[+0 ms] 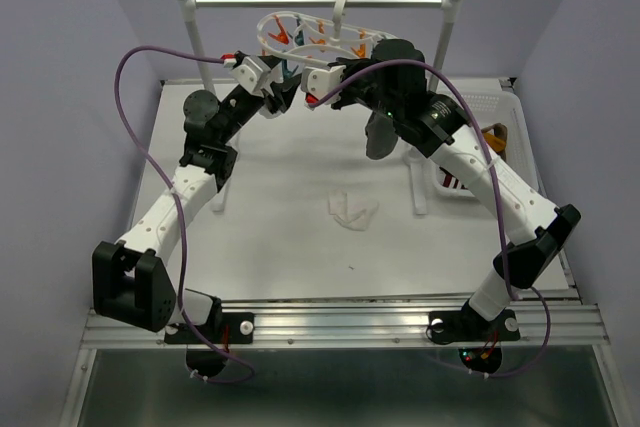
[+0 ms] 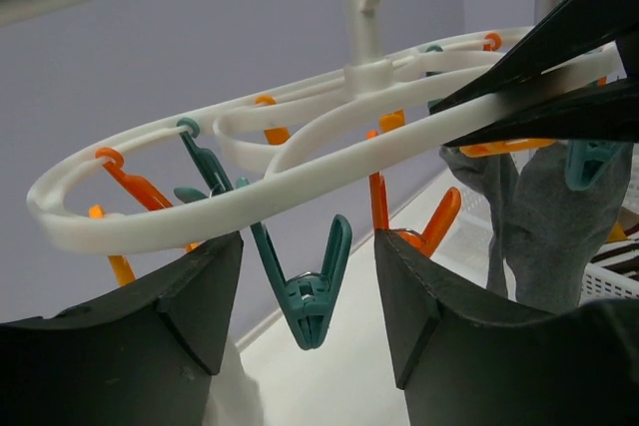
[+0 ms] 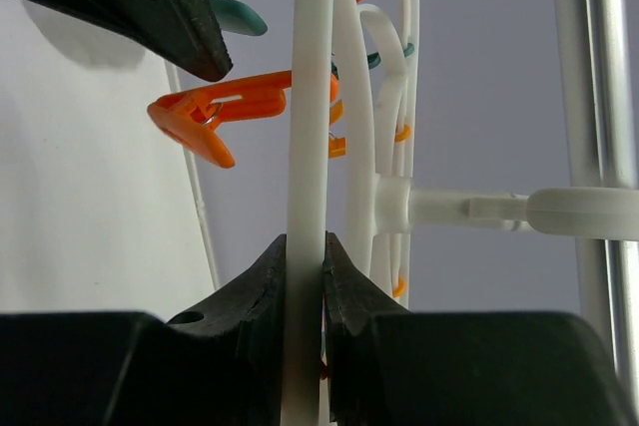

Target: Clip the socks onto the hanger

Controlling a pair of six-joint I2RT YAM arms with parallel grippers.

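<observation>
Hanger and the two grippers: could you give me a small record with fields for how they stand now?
hanger: hooked on the rail
right gripper: shut on the hanger's outer ring
left gripper: open below the ring, a teal clip between its jaws, not gripped
grey sock: hangs from the hanger
white sock: lies loose on the table
</observation>
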